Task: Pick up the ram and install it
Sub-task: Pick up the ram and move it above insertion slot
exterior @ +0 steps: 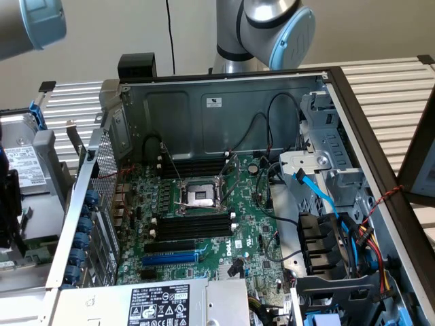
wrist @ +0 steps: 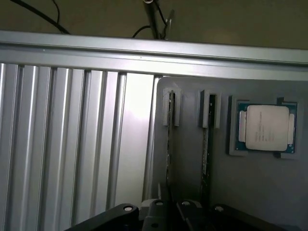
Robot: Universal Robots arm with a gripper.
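Wrist view: end effector (wrist: 171, 206) spotted right at ram (wrist: 169, 159), stood edge-on in gray holder (wrist: 260, 192) on desk (wrist: 62, 144), second stick (wrist: 206, 154) and CPU (wrist: 266, 127) alongside. Gripped or not, can't be told tbh. Exterior view: motherboard (exterior: 204, 231) seen inside opened case (exterior: 204, 115).

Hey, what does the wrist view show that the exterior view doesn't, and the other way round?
Wrist view: two long, narrow dark memory sticks standing on edge in a grey plastic holder, beside a square silver processor chip.
Exterior view: an open grey metal computer case with its green motherboard, long black memory slots, a blue expansion slot and the arm's grey-and-blue joint above.
Both: the ribbed aluminium tabletop.
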